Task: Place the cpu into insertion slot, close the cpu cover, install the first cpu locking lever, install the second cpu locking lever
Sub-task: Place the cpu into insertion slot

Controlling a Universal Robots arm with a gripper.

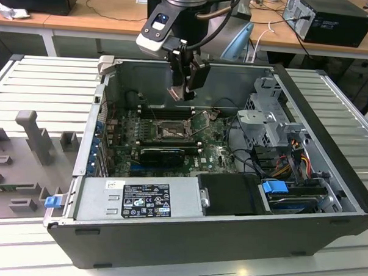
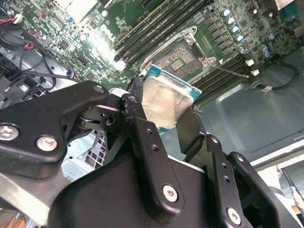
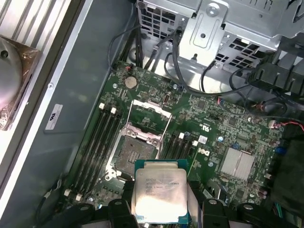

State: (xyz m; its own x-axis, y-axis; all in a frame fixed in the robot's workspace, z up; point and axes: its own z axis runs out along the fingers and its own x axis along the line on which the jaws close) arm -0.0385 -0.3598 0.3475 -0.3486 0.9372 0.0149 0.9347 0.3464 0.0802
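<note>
Between the jaws of the gripper (image 3: pixel 160 205), which are clamped on its two opposite edges, sits the cpu (image 3: pixel 160 187), metal top showing, held in the air short of the bare insertion slot (image 3: pixel 135 153), with the opened cpu cover (image 3: pixel 150 103) lying beyond that slot.

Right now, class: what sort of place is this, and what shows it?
Probably a robotics lab: an open computer case on a slatted metal bench, the gripper holding the cpu over it, cabled desks behind.
</note>
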